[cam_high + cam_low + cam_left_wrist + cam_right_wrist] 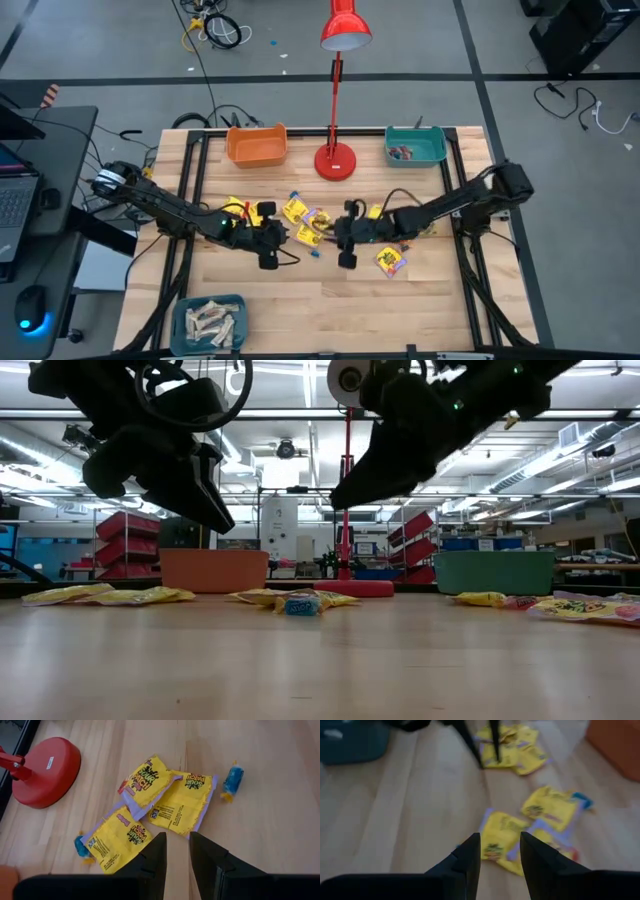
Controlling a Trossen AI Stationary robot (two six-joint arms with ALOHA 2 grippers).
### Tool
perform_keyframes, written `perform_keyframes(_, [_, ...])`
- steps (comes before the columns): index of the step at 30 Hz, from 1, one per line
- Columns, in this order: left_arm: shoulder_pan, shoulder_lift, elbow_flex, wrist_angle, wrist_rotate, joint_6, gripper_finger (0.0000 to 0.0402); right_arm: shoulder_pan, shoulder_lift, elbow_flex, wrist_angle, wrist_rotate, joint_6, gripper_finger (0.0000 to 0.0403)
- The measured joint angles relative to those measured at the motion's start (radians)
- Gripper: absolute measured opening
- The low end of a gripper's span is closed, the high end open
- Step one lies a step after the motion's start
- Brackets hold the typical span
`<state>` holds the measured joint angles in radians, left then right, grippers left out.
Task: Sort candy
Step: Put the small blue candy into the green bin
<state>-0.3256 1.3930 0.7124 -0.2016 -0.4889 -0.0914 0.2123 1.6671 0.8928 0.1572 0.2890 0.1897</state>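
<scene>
left gripper above mid-table, jaws narrowly parted, nothing between | right gripper facing it, jaws a little apart, empty | yellow candy packets scattered between both arms on the wooden table | blue candy beside them

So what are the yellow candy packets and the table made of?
The yellow candy packets look like thin shiny plastic film: crinkled, with printed lettering and sealed edges. The table looks like pale wood in planks, with visible grain and seams, smooth and probably varnished.
</scene>
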Motion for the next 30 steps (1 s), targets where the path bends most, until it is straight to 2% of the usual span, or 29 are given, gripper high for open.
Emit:
perform_keyframes(9, [0.000,0.000,0.000,0.004,0.008,-0.016,0.0088,0.056,0.136,0.000,0.146,0.000,0.050,0.0138])
perform_keyframes(15, [-0.002,0.000,0.000,0.033,0.080,-0.016,0.0088,0.076,0.201,0.001,0.174,0.001,0.072,0.0153])
perform_keyframes(30, [-0.005,0.001,0.000,0.054,0.082,-0.018,0.0088,0.086,0.301,0.000,0.247,0.039,0.088,0.0160])
